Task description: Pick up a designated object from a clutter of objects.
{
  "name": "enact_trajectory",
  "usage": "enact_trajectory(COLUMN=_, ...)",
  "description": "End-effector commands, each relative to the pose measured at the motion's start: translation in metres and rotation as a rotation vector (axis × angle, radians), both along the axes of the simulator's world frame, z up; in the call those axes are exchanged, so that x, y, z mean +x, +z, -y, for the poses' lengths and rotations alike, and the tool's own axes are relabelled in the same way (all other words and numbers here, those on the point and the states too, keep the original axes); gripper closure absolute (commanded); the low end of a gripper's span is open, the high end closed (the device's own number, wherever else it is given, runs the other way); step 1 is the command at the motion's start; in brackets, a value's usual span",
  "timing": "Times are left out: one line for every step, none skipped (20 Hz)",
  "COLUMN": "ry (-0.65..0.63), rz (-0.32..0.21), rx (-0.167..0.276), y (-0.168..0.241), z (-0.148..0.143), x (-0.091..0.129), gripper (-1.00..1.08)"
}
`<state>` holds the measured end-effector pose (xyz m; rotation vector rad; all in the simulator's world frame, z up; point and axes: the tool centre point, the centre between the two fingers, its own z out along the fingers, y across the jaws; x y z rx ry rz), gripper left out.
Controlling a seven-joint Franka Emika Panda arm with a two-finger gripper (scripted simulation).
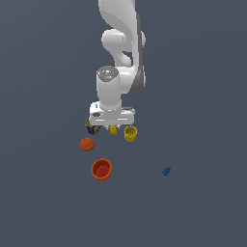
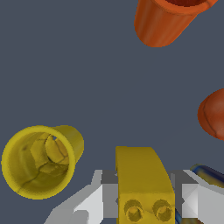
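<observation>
The yellow block [image 2: 142, 179], small with two studs on its top, stands between my two fingers [image 2: 109, 192], which press against both of its sides. My gripper [image 1: 113, 126] is low over the floor, and the block [image 1: 113, 130] shows just under the hand in the exterior view. The gripper [image 2: 144, 194] is shut on the block. I cannot tell whether the block is off the floor.
The yellow cup [image 1: 130, 133] [image 2: 39, 159] stands close beside the block. The olive-blue box [image 1: 91, 128] [image 2: 209, 173] lies on the block's other side, partly hidden by the hand. The orange ball [image 1: 87, 144] [image 2: 214, 113], red-orange cup [image 1: 102, 169] [image 2: 166, 22] and tiny blue piece [image 1: 166, 171] lie farther off.
</observation>
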<state>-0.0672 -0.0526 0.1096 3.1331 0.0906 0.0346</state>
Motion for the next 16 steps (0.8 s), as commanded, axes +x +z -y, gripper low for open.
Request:
enact_trajectory(ry=0.001, rz=-0.001, rx=-0.001, y=0.02, z=-0.011, x=-0.004, gripper=1.08)
enact_trajectory(ry=0.001, rz=-0.001, rx=-0.001, y=0.028, z=-0.015, x=-0.005, gripper=1.08)
enact_trajectory(ry=0.001, rz=-0.002, rx=-0.001, y=0.037, z=-0.02, x=-0.007, gripper=1.08)
enact_trajectory(ry=0.001, rz=-0.002, rx=-0.001, y=0.045, z=-0.024, x=-0.008, gripper=1.08)
enact_trajectory(ry=0.002, rz=-0.003, rx=-0.002, y=0.054, z=-0.029, x=-0.01, gripper=1.08)
enact_trajectory(ry=0.002, rz=-0.004, rx=-0.002, y=0.063, z=-0.034, x=-0.011, gripper=1.08)
enact_trajectory(ry=0.002, rz=-0.004, rx=-0.002, y=0.072, z=-0.039, x=-0.013, gripper=1.08)
enact_trajectory(ry=0.003, rz=-0.005, rx=-0.002, y=0.081, z=-0.043, x=-0.015, gripper=1.08)
enact_trajectory(ry=0.003, rz=-0.005, rx=-0.002, y=0.09, z=-0.048, x=-0.016, gripper=1.08)
enact_trajectory(ry=0.003, rz=-0.006, rx=-0.002, y=0.099, z=-0.053, x=-0.018, gripper=1.08)
enact_trajectory(ry=0.004, rz=-0.007, rx=-0.002, y=0.108, z=-0.058, x=-0.019, gripper=1.08)
enact_trajectory(ry=0.004, rz=-0.007, rx=-0.002, y=0.117, z=-0.063, x=-0.021, gripper=1.08)
enact_trajectory(ry=0.004, rz=-0.008, rx=-0.002, y=0.126, z=-0.067, x=-0.022, gripper=1.08)
enact_trajectory(ry=0.005, rz=-0.009, rx=-0.002, y=0.134, z=-0.072, x=-0.024, gripper=1.08)
enact_trajectory(ry=0.005, rz=-0.009, rx=-0.002, y=0.143, z=-0.077, x=-0.025, gripper=1.08)
enact_trajectory(ry=0.005, rz=-0.01, rx=-0.002, y=0.152, z=-0.082, x=-0.027, gripper=1.08)
